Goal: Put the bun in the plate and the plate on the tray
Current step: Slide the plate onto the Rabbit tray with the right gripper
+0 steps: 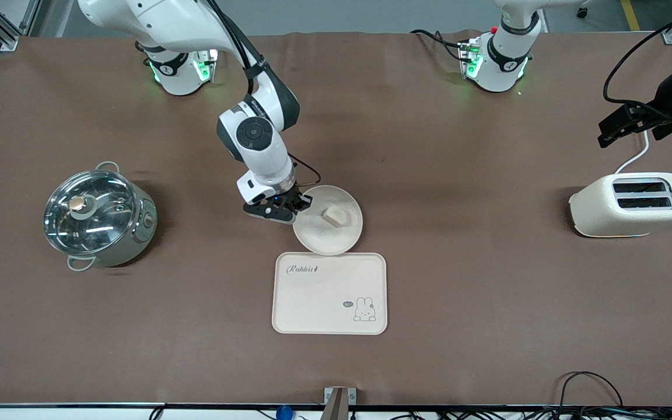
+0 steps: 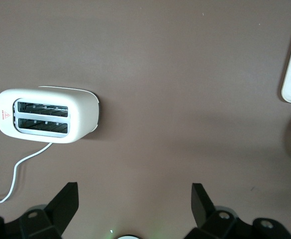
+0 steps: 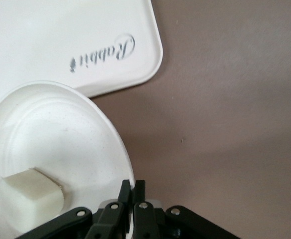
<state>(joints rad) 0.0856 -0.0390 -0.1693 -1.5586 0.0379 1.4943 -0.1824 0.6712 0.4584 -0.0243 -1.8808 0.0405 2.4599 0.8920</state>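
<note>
Plate (image 1: 336,236) rim pinched in right pincer (image 3: 132,191), overlapping tray (image 1: 324,303).

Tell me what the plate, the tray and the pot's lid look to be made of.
Plate: matte cream, faintly speckled, likely plastic or fibre composite; the right gripper has its jaws shut on its rim.
Tray: same matte cream look with printed script and bunny, probably similar plastic.
Pot lid: clear and reflective with a tan, wood-like knob, apparently glass, on a pale grey-green coated pot.
</note>
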